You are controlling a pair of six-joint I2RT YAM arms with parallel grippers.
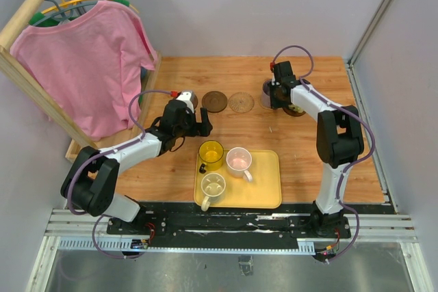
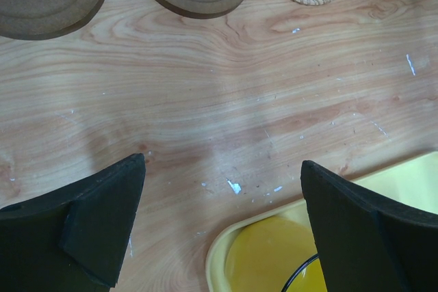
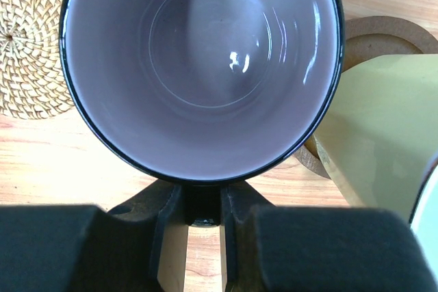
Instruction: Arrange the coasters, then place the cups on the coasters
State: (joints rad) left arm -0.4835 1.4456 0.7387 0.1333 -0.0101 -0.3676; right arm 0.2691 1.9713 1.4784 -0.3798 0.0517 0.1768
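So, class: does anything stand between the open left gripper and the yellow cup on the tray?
Nothing visible does. The left gripper hangs open over bare table just past the far left corner of the tray, where the yellow cup stands. The pink cup and cream cup sit beyond it.

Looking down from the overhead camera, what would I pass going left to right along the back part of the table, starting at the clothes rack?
pink shirt → dark brown coaster → woven tan coaster → purple-grey cup
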